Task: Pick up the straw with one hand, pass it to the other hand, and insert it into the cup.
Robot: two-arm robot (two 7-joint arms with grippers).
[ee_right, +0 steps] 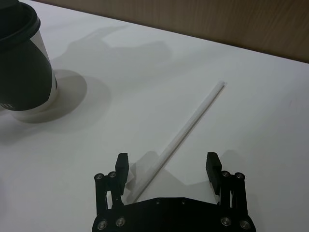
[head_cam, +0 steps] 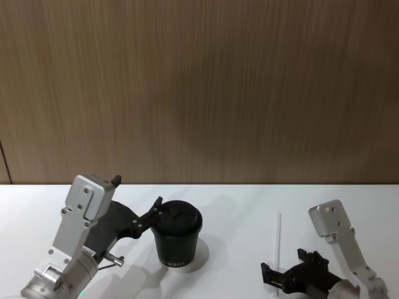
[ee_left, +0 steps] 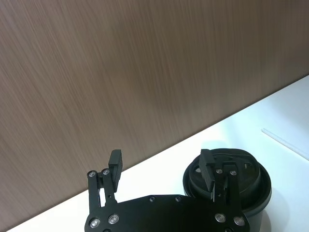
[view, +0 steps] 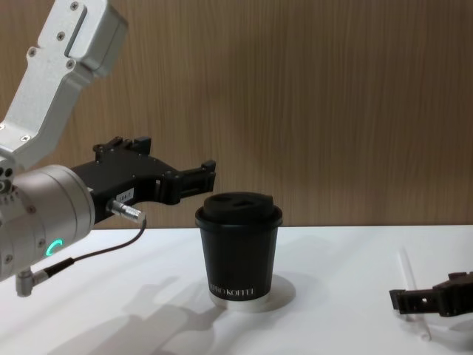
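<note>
Straw (head_cam: 278, 240): flat, long axis running away from robot
Right tool (ee_right: 166, 160): wide, straddling near end
Left tool (ee_left: 161, 158): wide, beside cup (head_cam: 177, 240)

I am looking into a plain indoor room, maybe a lab or an office; I cannot tell which. A smooth white worktop (head_cam: 237, 199) stands right against a brown wall (head_cam: 199, 87) of wood-look panels. A black paper coffee cup (head_cam: 177, 240) with a lid stands on the worktop.
</note>
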